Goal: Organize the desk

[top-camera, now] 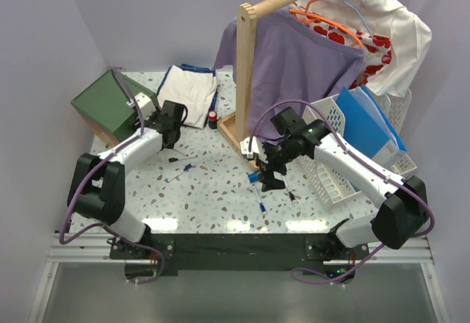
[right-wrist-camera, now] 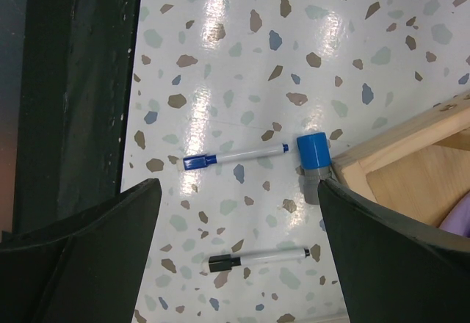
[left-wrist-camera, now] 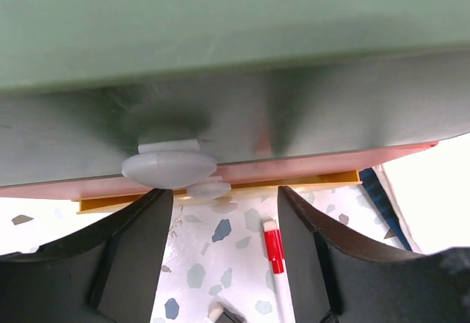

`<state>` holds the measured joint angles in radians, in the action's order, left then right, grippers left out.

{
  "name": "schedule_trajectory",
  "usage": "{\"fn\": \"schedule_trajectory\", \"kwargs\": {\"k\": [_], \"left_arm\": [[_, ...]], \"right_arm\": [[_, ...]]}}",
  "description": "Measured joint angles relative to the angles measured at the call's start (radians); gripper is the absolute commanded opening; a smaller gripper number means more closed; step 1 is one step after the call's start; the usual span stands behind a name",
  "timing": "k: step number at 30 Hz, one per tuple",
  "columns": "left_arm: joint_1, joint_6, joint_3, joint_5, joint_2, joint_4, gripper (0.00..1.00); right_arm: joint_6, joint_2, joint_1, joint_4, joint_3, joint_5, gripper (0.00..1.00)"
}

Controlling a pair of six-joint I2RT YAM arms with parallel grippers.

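Desk [top-camera: 213,191] fills the centre of the top view, its black rail [top-camera: 228,248] along the bottom and both arms over it. Left gripper [top-camera: 147,122] is at upper left, nosed up to the green box [top-camera: 103,103]. Right gripper [top-camera: 268,175] hangs mid-frame over loose markers by the rack [top-camera: 246,81] foot. The left fingertips are hidden under the wrist here, so contact with the box can't be told. In the left wrist view the jaws stand about half open and hold nothing. The knob [left-wrist-camera: 169,167] sits at centre-left, just above the left finger [left-wrist-camera: 125,264] and not in the gap. A red marker [left-wrist-camera: 273,249] lies on the desk at lower centre. The step looks like a drawer pull. To do it well, shift toward frame left until the knob is centred, push in, close behind its head and pull straight. The drawer seam is hard to make out and the box top is cut off. In the right wrist view the jaws are wide open and empty. A blue marker [right-wrist-camera: 235,155] lies at centre with a black marker [right-wrist-camera: 257,257] below it. A blue cylinder [right-wrist-camera: 314,154] touches the rack base on the right; whether it is a cap or a stamp is unclear.
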<state>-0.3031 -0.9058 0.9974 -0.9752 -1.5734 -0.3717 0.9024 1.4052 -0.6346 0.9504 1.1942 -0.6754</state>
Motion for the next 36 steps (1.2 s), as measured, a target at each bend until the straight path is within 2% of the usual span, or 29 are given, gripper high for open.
{"fn": "schedule_trajectory", "kwargs": {"k": [11,22,29,36], "left_arm": [[0.000,-0.002,0.042,-0.040,-0.024,-0.030,0.44],[0.002,-0.013,0.046,-0.055,-0.024,-0.065,0.36],[0.002,-0.039,0.046,-0.060,-0.024,-0.076,0.20],[0.002,-0.071,0.046,-0.060,-0.024,-0.085,0.16]], "right_arm": [[0.000,0.000,0.000,0.000,0.000,0.000,0.93],[0.001,0.000,0.000,0.000,0.000,0.000,0.93],[0.005,0.000,0.001,0.000,0.000,0.000,0.93],[0.008,0.000,0.001,0.000,0.000,0.000,0.93]]}}
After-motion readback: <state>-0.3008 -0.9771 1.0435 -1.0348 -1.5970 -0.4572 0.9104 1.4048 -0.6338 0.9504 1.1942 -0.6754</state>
